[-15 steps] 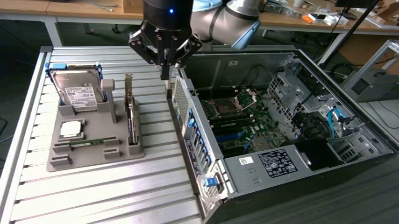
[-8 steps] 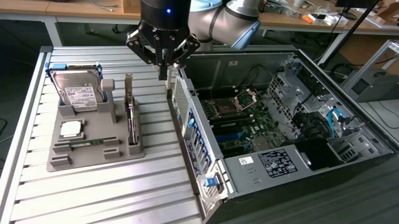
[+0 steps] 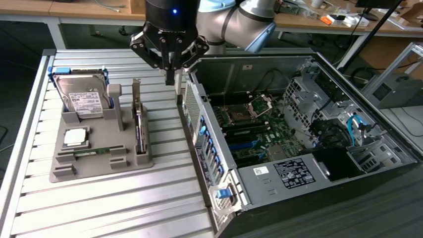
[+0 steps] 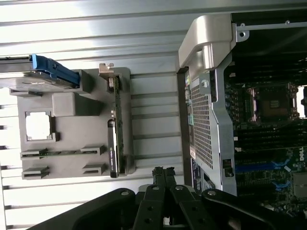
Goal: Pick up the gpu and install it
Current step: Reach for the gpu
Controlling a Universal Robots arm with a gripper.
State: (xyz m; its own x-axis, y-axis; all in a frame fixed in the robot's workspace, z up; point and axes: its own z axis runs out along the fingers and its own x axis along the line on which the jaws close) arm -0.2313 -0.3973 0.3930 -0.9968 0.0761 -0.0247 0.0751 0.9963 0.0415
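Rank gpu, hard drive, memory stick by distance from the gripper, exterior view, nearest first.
1. gpu, on edge in the holder, just to the exterior view's left of the gripper.
2. hard drive, upright, farther left at the holder's far end.
3. memory stick, flat at the holder's near end.

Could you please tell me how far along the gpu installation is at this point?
Nothing looks done yet: the gpu stands edge-on in its slot on the grey holder, untouched. In hand: nothing. The gripper is shut and empty, above the gap between the holder and the open computer case. Left: both the pick-up and the installation.
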